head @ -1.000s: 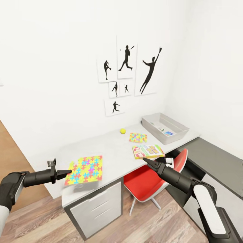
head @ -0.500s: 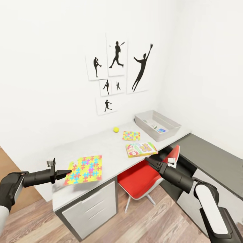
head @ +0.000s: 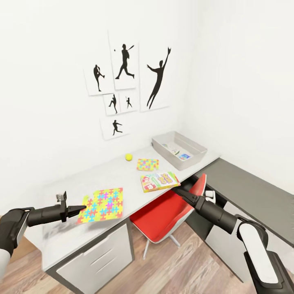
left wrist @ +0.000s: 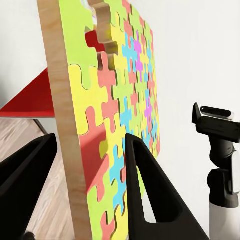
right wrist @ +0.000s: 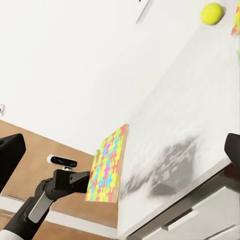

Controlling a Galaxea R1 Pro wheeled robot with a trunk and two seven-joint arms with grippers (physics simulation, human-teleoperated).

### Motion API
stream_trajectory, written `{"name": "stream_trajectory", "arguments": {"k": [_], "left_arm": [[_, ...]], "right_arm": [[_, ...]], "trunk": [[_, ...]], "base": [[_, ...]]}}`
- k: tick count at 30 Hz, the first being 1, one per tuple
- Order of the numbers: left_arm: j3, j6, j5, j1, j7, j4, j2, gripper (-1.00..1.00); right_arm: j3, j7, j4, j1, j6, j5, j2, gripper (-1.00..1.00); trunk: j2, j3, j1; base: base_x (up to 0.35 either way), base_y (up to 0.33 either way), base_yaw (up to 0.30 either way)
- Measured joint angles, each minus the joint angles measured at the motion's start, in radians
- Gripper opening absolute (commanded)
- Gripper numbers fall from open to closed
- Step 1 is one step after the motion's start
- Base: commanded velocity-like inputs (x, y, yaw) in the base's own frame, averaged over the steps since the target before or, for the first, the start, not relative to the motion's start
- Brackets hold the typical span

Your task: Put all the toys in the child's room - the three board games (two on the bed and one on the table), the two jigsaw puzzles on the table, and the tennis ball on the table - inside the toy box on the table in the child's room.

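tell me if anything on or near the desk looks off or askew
One thing: the larger jigsaw puzzle isn't lying flat. The left claw grips its edge and holds it above the table, casting a shadow below. The smaller puzzle, board game and tennis ball rest normally.

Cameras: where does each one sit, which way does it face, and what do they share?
Head view: high, looking down over the table, both arms showing.
Left wrist view: along the left gripper, shut on the jigsaw puzzle.
Right wrist view: from the right arm, across the table toward the left gripper.
Shared: that puzzle.
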Motion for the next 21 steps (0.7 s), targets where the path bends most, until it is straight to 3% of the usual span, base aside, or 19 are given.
{"name": "stream_trajectory", "arguments": {"k": [14,21], "left_arm": [[0.000,0.000,0.000,0.000,0.000,0.000,0.000,-1.00],[0.002,0.000,0.001,0.000,0.000,0.000,0.001,-1.00]], "right_arm": [[-0.002,0.000,0.000,0.000,-0.002,0.003,0.000,1.00],[-0.046,0.001,0.003,0.000,0.001,0.003,-0.001,1.00]], "trunk": [[0.000,-0.019,0.000],[0.000,-0.028,0.000]], "base": [[0.123,-0.024,-0.139],[0.260,0.000,-0.140]]}}
